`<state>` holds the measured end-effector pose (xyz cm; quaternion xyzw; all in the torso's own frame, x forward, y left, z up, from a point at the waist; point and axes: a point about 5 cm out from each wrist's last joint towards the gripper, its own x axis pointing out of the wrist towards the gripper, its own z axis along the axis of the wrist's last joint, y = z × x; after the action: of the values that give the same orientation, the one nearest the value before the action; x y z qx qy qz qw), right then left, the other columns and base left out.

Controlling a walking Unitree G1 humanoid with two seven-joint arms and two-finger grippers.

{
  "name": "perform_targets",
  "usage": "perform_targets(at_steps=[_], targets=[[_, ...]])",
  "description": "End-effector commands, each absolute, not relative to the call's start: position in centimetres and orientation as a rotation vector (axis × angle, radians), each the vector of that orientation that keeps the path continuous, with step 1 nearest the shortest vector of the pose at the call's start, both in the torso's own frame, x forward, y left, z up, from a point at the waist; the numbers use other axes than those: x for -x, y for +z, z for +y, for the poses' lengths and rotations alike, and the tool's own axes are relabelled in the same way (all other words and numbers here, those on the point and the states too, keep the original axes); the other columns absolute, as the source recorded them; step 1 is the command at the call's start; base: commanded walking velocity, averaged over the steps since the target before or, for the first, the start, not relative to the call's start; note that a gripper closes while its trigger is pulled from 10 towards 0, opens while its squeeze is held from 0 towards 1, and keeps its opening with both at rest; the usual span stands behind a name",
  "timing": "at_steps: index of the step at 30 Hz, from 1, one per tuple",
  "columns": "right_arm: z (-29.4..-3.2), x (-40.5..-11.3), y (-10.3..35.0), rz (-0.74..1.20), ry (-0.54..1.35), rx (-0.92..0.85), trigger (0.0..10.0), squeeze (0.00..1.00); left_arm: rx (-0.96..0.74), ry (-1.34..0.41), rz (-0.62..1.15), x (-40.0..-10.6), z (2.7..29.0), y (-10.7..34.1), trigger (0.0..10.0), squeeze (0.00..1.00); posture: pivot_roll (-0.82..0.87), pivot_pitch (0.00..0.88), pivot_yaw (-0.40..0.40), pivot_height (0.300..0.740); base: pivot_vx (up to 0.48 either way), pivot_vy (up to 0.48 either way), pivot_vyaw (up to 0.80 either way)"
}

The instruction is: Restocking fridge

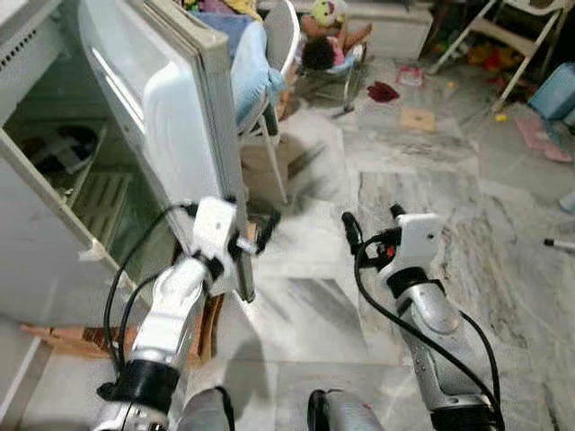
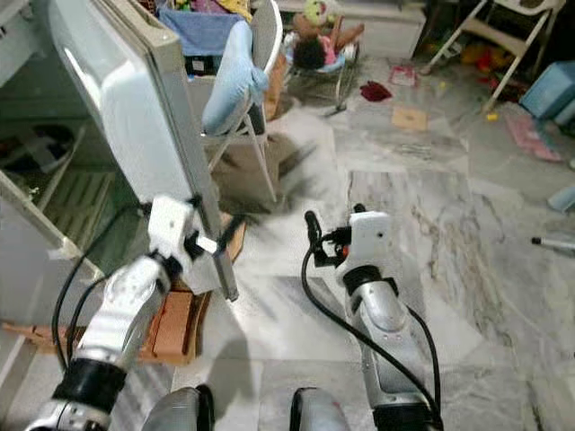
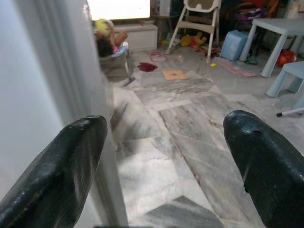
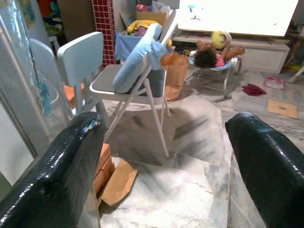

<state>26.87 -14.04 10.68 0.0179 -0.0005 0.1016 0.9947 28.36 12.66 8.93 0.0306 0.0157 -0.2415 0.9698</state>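
The white fridge [image 1: 36,242] stands at my left with its door [image 1: 171,117] swung wide open; inside are a wire shelf [image 1: 99,202] and a dark item [image 1: 76,144]. My left gripper [image 1: 254,235] is open at the door's free edge. In the left wrist view that door [image 3: 42,95] runs beside one of the fingers [image 3: 71,161], and the other finger is over the floor. My right gripper [image 1: 373,222] hovers open over the marble floor to the right of the door, holding nothing. The right wrist view looks past its fingers [image 4: 66,175] toward a chair.
A folding chair [image 1: 265,85] with a light blue cushion stands just behind the door. A brown cardboard box [image 2: 171,328] lies on the floor by the fridge base. Farther off are a doll in a bouncer [image 1: 325,47], a high chair [image 1: 512,36], a blue tub [image 1: 554,90] and scattered toys.
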Motion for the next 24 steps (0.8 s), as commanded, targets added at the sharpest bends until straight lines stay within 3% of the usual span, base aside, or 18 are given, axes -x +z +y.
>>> perform_targets(at_steps=[1, 5, 10, 14, 21, 24], targets=[[-14.0, -27.0, 10.7, -0.009, 0.211, -0.024, 10.0, 0.0, -0.059, -0.47, -0.002, -28.4, 13.3, 9.8, 10.0, 0.0, 0.0, 0.082, -0.054, 0.74, 0.0, 0.0, 0.0], [-14.2, -27.1, 10.5, -0.003, 0.205, -0.023, 10.0, 0.0, -0.096, -0.246, 0.062, -27.3, 17.4, 8.2, 10.0, 0.0, 0.02, 0.09, -0.058, 0.74, 0.0, 0.0, 0.0], [-13.9, -27.3, 10.5, -0.002, 0.212, -0.026, 10.0, 0.0, -0.071, -0.144, 0.106, -28.5, 18.6, 7.8, 10.0, 0.0, 0.02, 0.095, -0.069, 0.74, 0.0, 0.0, 0.0], [-13.9, -27.5, 10.7, -0.007, 0.213, -0.024, 10.0, 0.0, -0.071, -0.179, 0.086, -30.2, 17.8, 8.5, 10.0, 0.0, 0.02, 0.099, -0.072, 0.74, 0.0, 0.0, 0.0], [-13.9, -27.5, 10.7, -0.007, 0.213, -0.024, 10.0, 0.0, -0.071, -0.179, 0.086, -30.2, 17.8, 8.5, 10.0, 0.0, 0.02, 0.099, -0.072, 0.74, 0.0, 0.0, 0.0], [-14.5, -27.3, 10.7, -0.006, 0.184, -0.014, 10.0, 0.0, -0.087, -0.22, 0.042, -33.1, 15.9, 10.1, 10.0, 0.0, -0.02, 0.088, -0.058, 0.74, 0.0, 0.0, 0.0]])
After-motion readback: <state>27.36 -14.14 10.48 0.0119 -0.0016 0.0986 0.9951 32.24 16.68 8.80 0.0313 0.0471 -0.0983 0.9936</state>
